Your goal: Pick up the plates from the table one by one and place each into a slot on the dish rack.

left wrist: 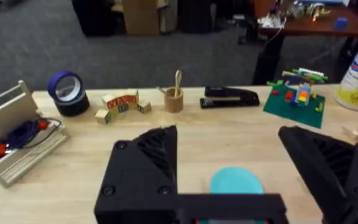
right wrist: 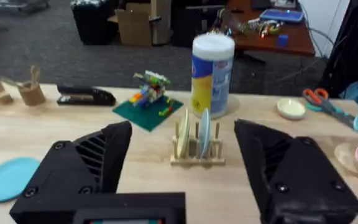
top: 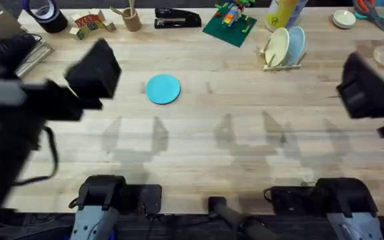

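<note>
A turquoise-blue plate (top: 162,89) lies flat on the wooden table (top: 245,133), left of centre. My left gripper (top: 97,72) hovers high to the plate's left. In the left wrist view the left gripper (left wrist: 235,163) is open, and the plate (left wrist: 236,182) shows between its fingers, lower down. The dish rack (top: 283,63) stands at the back right with a pale yellow plate (top: 277,47) and a light blue plate (top: 296,41) upright in its slots. My right gripper (top: 364,87) is raised at the right edge. It is open (right wrist: 188,177) and faces the rack (right wrist: 197,157).
Along the back edge sit a tape roll (top: 45,13), wooden blocks (top: 89,25), a cup with sticks (top: 131,19), a stapler (top: 177,18), a green brick plate (top: 229,25) and a wipes canister (right wrist: 212,74). A grey tray of cables (left wrist: 14,146) is far left. Scissors (right wrist: 321,99) and a small dish (top: 344,19) are back right.
</note>
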